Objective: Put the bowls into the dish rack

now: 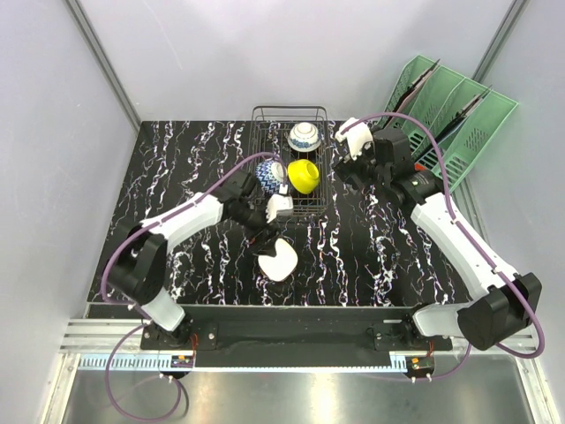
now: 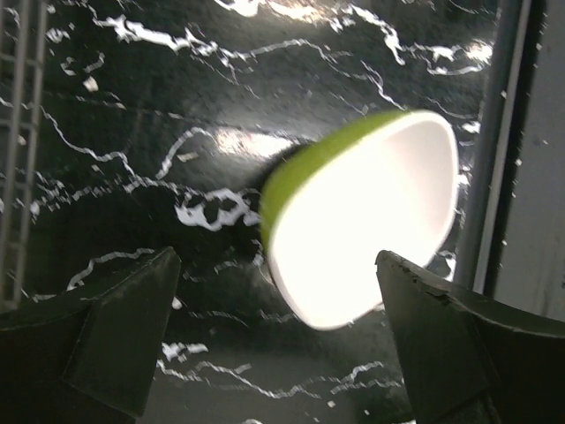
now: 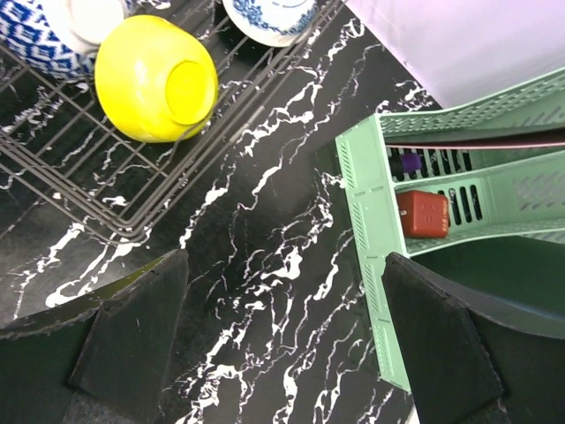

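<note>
at the far middle of the table, the dish rack is a rectangular basket of thin dark wire grid. three bowls sit in it. a glossy yellow bowl lies on its side, its round foot turned toward the right wrist camera. a bowl with a dense blue pattern lies just beside it, on the left. a white bowl with blue bands sits at the far end of the rack.

a fourth bowl, the lime-green bowl, is outside the rack, on the table nearer the arm bases. it stands upright, showing a smooth white inside and a green outer wall. it looks blurred in the left wrist view.

the left gripper hangs between the rack and this bowl with its jaws spread wide and gripping nothing. in the wrist view the bowl lies beyond and between the dark wedge-shaped fingers. whether the right-hand finger touches its rim cannot be told.

the right gripper is just right of the rack, jaws likewise wide apart and empty, above bare table.

the table is black with white marble-like veins. a mint-green slotted plastic organizer stands at the far right corner. one slot holds a small red block.
</note>
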### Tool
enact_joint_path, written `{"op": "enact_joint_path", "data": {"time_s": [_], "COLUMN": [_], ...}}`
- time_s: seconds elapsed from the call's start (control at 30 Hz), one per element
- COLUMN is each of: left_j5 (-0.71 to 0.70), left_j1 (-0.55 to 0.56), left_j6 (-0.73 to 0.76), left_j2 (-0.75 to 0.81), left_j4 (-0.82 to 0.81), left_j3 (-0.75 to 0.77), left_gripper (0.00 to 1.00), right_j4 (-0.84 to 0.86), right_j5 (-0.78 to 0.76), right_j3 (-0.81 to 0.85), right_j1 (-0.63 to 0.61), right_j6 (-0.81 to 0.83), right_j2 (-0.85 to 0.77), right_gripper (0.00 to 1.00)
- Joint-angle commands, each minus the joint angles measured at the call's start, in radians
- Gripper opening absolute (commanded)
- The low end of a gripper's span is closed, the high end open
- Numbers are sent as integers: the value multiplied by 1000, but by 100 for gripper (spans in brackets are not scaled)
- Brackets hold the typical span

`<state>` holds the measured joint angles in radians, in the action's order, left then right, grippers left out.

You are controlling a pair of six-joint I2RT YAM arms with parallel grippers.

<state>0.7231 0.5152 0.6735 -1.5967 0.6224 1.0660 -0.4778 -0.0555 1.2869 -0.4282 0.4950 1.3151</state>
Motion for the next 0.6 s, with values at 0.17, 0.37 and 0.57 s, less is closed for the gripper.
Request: {"op": "enact_joint_path", "data": {"time_s": [0.17,0.37,0.57], "left_j5": [-33,-28,-42], "left_j1": [43,54,55], "left_j6": [-22,-20,-25], "left_j2": [-68,-88,-59], "left_j4": [-69,-73,-73], "left_j3": [69,57,54], "left_gripper": [80,37,0], "right_j4": [21,19,19], "right_j5": [52,51,45], "right_j3": [55,68,77], "right_j1": [2,3,3], "right_j6": [-36,-41,-46], "right_j2": [-7,1,22], "right_gripper": [100,100,100]}}
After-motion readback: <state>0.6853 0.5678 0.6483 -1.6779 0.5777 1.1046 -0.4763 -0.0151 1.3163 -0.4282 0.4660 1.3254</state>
